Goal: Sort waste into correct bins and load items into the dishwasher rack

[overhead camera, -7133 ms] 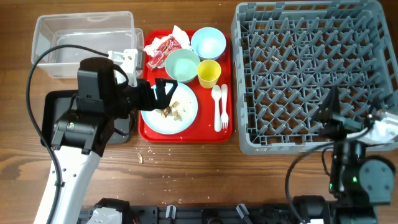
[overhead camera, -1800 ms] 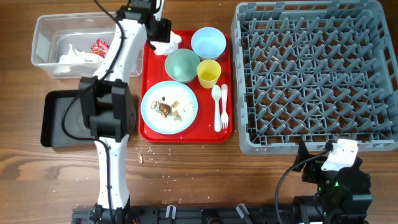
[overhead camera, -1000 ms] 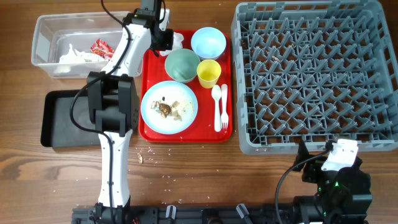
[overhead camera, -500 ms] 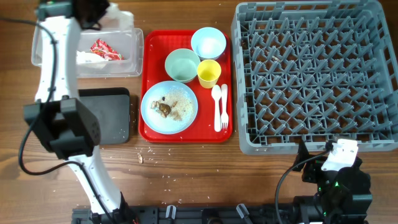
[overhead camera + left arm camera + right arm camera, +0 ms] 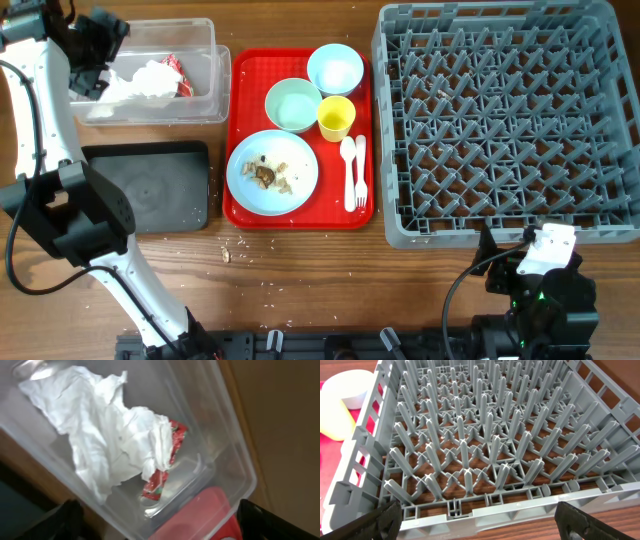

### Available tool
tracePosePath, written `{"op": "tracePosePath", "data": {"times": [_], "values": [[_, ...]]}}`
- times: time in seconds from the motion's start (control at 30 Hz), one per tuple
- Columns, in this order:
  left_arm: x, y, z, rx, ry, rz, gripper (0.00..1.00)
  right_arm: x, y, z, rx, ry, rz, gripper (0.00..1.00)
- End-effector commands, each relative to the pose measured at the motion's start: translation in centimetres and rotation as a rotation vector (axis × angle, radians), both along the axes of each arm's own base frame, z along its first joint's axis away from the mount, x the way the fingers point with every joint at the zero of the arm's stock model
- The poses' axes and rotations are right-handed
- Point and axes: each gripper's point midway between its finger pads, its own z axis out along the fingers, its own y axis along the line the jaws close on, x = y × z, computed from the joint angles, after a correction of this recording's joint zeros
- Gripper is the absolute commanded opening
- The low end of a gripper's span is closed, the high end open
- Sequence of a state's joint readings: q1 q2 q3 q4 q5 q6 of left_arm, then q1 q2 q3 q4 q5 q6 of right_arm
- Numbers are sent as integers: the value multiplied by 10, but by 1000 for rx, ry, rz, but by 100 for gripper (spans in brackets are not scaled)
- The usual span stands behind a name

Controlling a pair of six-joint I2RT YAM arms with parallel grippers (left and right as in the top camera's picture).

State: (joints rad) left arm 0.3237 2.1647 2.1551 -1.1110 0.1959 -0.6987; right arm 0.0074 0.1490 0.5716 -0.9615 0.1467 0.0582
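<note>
The crumpled white napkin [image 5: 148, 78] and its red-and-white wrapper [image 5: 178, 80] lie in the clear tub [image 5: 205, 100]. My left gripper [image 5: 95, 45] hangs open and empty over the tub's left end. In the left wrist view the napkin [image 5: 110, 435] and wrapper [image 5: 162, 467] lie below the open fingers [image 5: 160, 530]. The light blue plate [image 5: 295, 185] holds food scraps [image 5: 266, 175]. The black tray [image 5: 145, 185] sits in front of the tub. My right gripper [image 5: 530, 272] is open in front of the grey rack [image 5: 500, 225], whose front wall shows in the right wrist view [image 5: 485, 510].
On the red serving tray [image 5: 240, 120] stand the pale green bowl [image 5: 293, 104], light blue bowl [image 5: 335, 68], yellow cup [image 5: 336, 117], white spoon [image 5: 348, 170] and fork [image 5: 361, 170]. Crumbs [image 5: 226, 255] lie on the wood in front of it.
My left arm took white napkin paper from the red tray's back to the clear tub, then swung left to the tub's left end. The right arm pulled back from the rack, then stayed still.
</note>
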Motion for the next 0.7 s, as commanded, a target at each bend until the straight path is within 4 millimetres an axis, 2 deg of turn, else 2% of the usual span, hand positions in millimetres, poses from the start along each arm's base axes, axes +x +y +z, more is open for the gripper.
{"op": "tracePosePath", "data": {"times": [0.0, 0.07, 0.1, 0.13, 0.23, 0.27, 0.3, 0.33, 0.43, 0.67], "values": [[-25, 24, 12, 57, 52, 80, 100, 0, -2, 3, -8, -13, -8, 99], [-39, 30, 9, 33, 91, 91, 100, 0, -2, 3, -8, -12, -8, 100], [-41, 24, 15, 6, 66, 9, 100, 0, -2, 3, -8, -13, -8, 100], [-42, 16, 27, -14, 25, -60, 100, 0, -2, 3, -8, -13, -8, 100], [-60, 13, 61, 26, -6, -63, 100, 0, -2, 3, -8, -12, -8, 100], [-74, 20, 73, 78, 7, -29, 100, 0, -2, 3, -8, -13, -8, 100], [-82, 26, 78, 107, 20, -8, 100, 0, -2, 3, -8, -12, -8, 100], [-98, 39, 84, 149, 50, 46, 100, 0, -2, 3, -8, -13, -8, 100], [-132, 48, 79, 117, 146, 103, 100, 0, -2, 3, -8, -13, -8, 100], [-134, 51, 79, 115, 149, 112, 100, 0, -2, 3, -8, -12, -8, 100]]}}
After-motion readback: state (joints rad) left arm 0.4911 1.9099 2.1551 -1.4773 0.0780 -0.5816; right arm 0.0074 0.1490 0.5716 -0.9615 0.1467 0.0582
